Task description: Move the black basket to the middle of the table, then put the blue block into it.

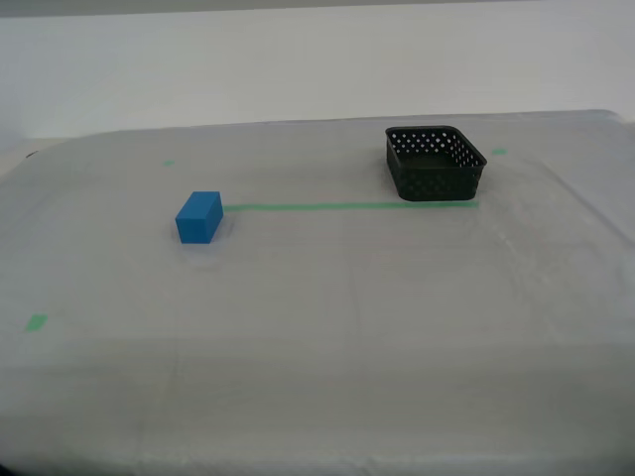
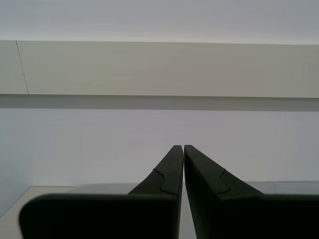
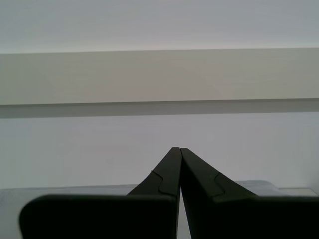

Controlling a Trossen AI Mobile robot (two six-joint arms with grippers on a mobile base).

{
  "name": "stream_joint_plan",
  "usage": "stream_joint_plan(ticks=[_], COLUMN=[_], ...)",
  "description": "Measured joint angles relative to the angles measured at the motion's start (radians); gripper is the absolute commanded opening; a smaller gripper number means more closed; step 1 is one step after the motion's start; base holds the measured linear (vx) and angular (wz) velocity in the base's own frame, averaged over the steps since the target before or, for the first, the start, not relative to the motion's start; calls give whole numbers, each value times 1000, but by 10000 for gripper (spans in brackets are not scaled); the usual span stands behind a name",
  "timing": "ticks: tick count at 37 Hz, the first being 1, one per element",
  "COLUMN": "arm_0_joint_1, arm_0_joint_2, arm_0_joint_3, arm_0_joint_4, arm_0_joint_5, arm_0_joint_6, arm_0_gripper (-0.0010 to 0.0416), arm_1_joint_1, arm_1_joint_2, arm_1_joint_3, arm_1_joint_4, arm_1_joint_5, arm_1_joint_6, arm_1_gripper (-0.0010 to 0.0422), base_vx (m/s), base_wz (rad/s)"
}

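Exterior view: The surface (image 1: 327, 297) is a wide table under pale grey-white cloth. Its near edge and both side edges run out of the picture, so its full extent is not visible. The black basket (image 1: 436, 163) stands upright on the far right part of the surface. Its walls carry rows of round holes, and its interior floor is too dark to make out. The near wall of the basket touches the right end of a thin green tape line (image 1: 347, 207). The blue block (image 1: 199, 217) rests on the surface at the left end of that line, well apart from the basket, with nothing touching it. A small green tape bit (image 1: 37, 322) lies near the left edge; two fainter bits, one far left (image 1: 168, 164) and one far right (image 1: 499, 152), are hard to resolve. Neither arm appears in this view.

Second wrist view: My second tool (image 2: 179, 147) has its two dark fingers pressed together at the tips, with nothing between them. It points at a plain pale wall; only a sliver of the surface shows beside the fingers. Basket and block are out of frame.

First wrist view: My first tool (image 3: 176, 149) is likewise closed, tips meeting, empty. The same pale wall fills the picture, and neither task object is visible.
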State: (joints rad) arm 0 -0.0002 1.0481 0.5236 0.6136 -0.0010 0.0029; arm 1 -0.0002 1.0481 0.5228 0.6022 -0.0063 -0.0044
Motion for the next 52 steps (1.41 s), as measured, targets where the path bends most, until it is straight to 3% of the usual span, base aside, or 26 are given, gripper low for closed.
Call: stream_joint_plan(ticks=[52], arm_0_joint_1=[1], arm_0_joint_2=[0], arm_0_joint_3=[0], arm_0_joint_4=[0], arm_0_joint_5=[0], arm_0_joint_6=[0], arm_0_gripper=[1], arm_1_joint_1=[0], arm_1_joint_2=[0], arm_1_joint_3=[0], arm_1_joint_4=[0], arm_1_joint_5=[0], arm_1_joint_6=[0], arm_1_gripper=[0], base_vx=[0], base_wz=[0])
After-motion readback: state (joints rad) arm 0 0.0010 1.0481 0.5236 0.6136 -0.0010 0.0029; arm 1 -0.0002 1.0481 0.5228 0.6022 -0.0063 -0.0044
